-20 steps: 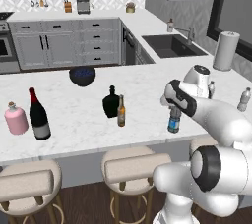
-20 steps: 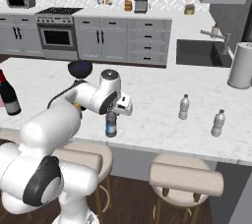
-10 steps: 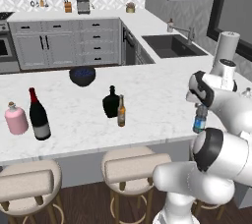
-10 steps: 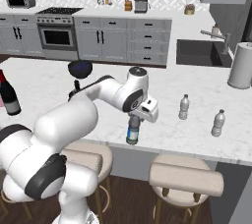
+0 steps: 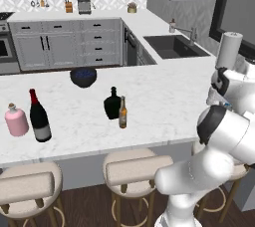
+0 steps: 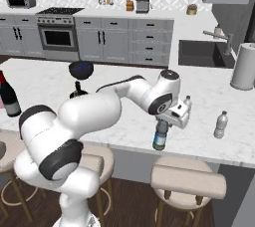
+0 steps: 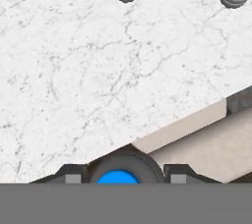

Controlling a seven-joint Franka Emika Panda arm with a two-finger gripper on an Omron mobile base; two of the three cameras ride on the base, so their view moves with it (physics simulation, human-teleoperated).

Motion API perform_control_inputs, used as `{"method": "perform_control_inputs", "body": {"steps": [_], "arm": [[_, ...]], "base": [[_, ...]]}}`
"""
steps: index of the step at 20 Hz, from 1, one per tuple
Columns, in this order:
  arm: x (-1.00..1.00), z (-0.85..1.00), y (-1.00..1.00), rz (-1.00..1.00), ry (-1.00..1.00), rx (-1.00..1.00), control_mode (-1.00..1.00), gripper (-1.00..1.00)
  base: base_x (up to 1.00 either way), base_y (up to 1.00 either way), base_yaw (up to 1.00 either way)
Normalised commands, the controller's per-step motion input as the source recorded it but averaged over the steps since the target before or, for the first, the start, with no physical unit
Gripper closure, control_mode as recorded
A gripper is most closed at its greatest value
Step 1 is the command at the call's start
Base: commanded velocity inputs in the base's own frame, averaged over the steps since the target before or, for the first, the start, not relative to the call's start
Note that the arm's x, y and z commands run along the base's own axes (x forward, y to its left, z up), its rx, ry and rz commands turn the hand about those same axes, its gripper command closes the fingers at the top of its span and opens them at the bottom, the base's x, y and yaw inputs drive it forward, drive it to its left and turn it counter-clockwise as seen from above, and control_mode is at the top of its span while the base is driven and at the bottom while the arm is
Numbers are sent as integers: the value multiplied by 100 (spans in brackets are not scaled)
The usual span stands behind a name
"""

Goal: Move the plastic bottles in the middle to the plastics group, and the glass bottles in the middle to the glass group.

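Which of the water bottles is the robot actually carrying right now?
The blue-tinted bottle, gripped below its blue cap in the gripper at the counter's front edge. The two clear bottles with pale caps stand free on the counter beside it.

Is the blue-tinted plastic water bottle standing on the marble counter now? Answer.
No: in the right base view the blue-tinted plastic water bottle hangs from the hand, out past the marble counter's front edge.

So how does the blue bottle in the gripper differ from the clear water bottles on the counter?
The blue-tinted bottle has a blue label and blue cap; the clear bottles have pale caps. It hangs in the gripper at the counter edge; they stand on the marble. All are small and upright.
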Motion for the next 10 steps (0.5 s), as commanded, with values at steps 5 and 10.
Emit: {"method": "perform_control_inputs", "body": {"steps": [5, 10], "arm": [[3, 0, -79, -4, 5, 0, -100, 100], [11, -1, -63, -1, 2, 0, -100, 100]], "base": [[0, 0, 0], [0, 0, 0]]}}
